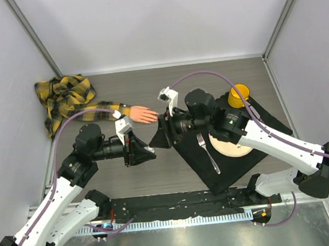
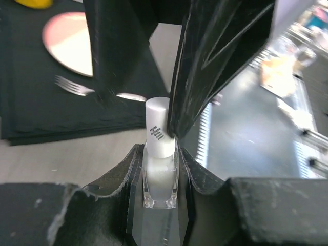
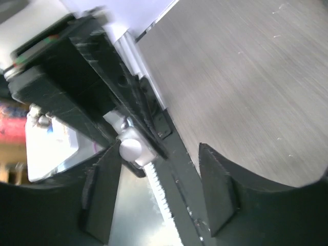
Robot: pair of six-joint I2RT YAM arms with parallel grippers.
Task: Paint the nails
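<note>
**Two grippers meet at one small bottle**

Nearest the arm bases, on the right, a black mat (image 1: 215, 176) lies askew on the grey table (image 1: 157, 175). It carries a fork (image 1: 208, 152) and a pale round plate (image 1: 230, 146), the plate half hidden under the right arm.

Just left of the mat, the two grippers face each other above the tabletop. The left gripper (image 1: 146, 152) pinches a small clear bottle (image 2: 160, 182) by its body, one finger pressed on each side. The bottle's white cap (image 2: 158, 128) points toward the right arm.

The right gripper (image 1: 159, 138) is spread around that cap. Its own wrist view shows both fingers (image 3: 102, 200) wide apart, with the cap filling only part of the gap. The left wrist view shows one dark finger against the cap's side and the other a little off it.

Beyond the grippers, the peach-pink mannequin hand (image 1: 143, 114) lies flat on the table with its fingers pointing right. It is near the right gripper but not touching it. The nails (image 1: 155, 117) sit at those fingertips, too small here to tell whether they carry any paint.

Behind the hand, its yellow-black plaid sleeve (image 1: 67, 97) runs left and bunches toward the far left corner. A yellow cup (image 1: 238, 95) stands at the mat's far corner.
</note>
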